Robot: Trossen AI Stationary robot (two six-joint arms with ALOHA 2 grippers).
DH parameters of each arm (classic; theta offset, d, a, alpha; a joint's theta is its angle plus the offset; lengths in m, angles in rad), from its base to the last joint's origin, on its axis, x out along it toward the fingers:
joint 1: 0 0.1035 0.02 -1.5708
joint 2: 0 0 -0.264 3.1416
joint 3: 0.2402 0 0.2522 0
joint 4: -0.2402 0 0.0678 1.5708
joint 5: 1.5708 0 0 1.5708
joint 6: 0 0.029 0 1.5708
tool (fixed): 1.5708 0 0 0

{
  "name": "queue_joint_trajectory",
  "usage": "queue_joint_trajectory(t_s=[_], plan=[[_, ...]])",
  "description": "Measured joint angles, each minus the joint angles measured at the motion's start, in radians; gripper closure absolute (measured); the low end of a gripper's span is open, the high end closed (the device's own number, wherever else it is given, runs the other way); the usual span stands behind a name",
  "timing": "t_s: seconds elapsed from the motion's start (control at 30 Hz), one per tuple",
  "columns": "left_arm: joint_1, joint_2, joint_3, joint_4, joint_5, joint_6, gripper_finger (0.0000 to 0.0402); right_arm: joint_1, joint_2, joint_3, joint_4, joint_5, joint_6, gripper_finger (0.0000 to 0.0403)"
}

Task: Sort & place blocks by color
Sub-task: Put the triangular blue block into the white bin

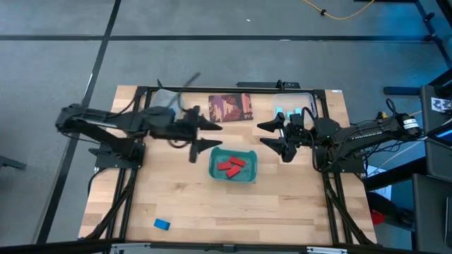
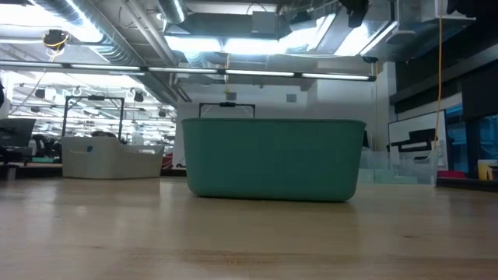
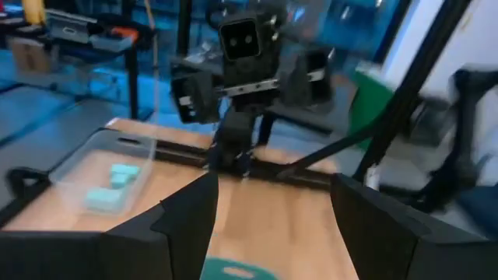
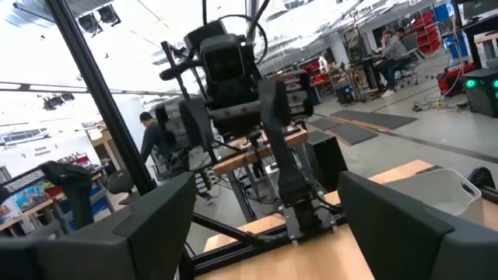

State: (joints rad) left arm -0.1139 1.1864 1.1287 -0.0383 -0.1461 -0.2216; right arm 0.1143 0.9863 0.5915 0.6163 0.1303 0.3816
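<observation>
The small flat blue rectangular block (image 1: 162,224), lower left of the high view, looks light and rigid; it is best pinched across its short sides. Both end effectors, left (image 1: 206,135) and right (image 1: 270,135), are held wide and empty.

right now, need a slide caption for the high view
Both open grippers, left gripper and right gripper, flank a teal tray holding red blocks; one blue block lies apart.

Pale wood-grain table (image 1: 183,197) (faintly glossy), matt teal plastic tray (image 2: 272,159)
</observation>
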Motion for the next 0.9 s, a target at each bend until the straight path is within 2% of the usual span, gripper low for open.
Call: queue_joint_trajectory(t_s=[0.23,0.37,0.9], plan=[[-0.053,-0.171,-0.328,0.375,-0.039,-0.122,0.0161,0.0,0.0,0.0,0.002,-0.001,-0.051,0.0085],[-0.067,-0.224,-0.442,0.45,-0.059,-0.135,0.0161,0.0,0.0,0.0,0.002,-0.001,-0.051,0.0085],[-0.066,-0.247,-0.465,0.453,-0.071,-0.109,0.0161,0.0,0.0,0.0,0.0,-0.001,-0.051,0.0085]])
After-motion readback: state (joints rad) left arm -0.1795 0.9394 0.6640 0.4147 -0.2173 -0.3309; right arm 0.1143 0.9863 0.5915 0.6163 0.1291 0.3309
